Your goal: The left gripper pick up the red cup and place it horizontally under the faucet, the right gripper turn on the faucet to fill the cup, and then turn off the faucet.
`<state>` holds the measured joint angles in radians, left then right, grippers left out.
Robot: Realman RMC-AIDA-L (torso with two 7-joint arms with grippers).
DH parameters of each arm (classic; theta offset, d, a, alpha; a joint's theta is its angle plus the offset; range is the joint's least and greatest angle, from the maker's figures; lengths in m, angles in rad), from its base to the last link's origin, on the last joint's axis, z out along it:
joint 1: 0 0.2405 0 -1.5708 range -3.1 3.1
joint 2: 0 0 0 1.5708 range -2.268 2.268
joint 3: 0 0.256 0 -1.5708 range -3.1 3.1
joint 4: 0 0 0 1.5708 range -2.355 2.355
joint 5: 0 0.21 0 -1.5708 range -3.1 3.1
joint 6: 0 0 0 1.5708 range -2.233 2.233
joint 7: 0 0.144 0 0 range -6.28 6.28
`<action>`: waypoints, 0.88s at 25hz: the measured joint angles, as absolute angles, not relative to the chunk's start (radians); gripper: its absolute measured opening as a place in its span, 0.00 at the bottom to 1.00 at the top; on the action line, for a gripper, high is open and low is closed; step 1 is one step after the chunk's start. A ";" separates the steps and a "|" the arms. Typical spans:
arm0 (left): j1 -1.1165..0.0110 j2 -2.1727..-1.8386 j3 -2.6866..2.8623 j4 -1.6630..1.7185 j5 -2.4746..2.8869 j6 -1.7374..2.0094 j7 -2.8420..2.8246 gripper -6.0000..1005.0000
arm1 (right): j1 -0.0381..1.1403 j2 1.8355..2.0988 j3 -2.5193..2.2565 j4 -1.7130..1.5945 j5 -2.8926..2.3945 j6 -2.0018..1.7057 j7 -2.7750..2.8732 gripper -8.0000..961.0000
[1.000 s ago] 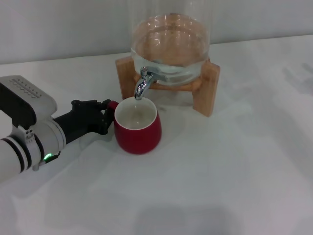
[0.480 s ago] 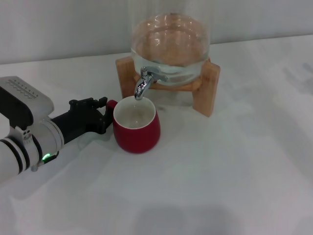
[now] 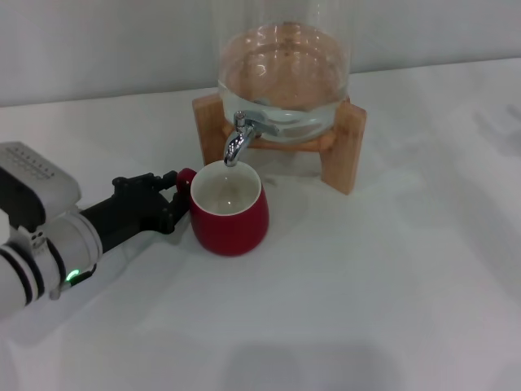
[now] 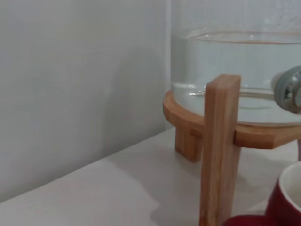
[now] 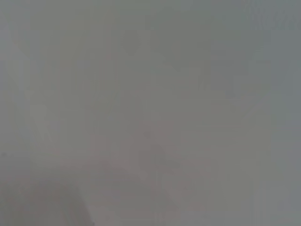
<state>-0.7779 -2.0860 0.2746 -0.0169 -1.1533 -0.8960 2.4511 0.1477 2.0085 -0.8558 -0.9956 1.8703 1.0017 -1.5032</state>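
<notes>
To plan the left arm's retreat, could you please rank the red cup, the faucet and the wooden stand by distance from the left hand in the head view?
1. Red cup, right beside the left hand, at its handle.
2. Faucet, above the cup's rim.
3. Wooden stand, farthest back, under the jar.

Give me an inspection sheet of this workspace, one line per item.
Surface: white table, bare in front.
Job's things: red cup upright on the table, mouth under the faucet; the cup's inside looks empty, no stream seen.
Clutter: nothing seen.
Grippers: left claw at the cup's handle, grip unclear; right claw not in view.
Cables: nothing seen.
Surroundings: glass jar holding water on wooden stand; plain wall behind.
</notes>
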 joint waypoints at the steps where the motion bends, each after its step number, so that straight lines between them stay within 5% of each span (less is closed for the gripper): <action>1: -0.770 -2.086 0.275 -0.013 -1.158 -0.909 2.451 0.34 | 0.148 2.008 -0.856 -0.996 1.871 1.002 -1.503 0.78; 22: -0.597 -2.085 0.273 0.095 -1.288 -1.190 2.443 0.34 | 0.145 2.007 -0.856 -0.996 1.880 1.004 -1.508 0.78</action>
<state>-0.5973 -2.0846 0.2731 0.0955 -1.2877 -1.1903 2.4433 0.1452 2.0071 -0.8559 -0.9956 1.8798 1.0037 -1.5078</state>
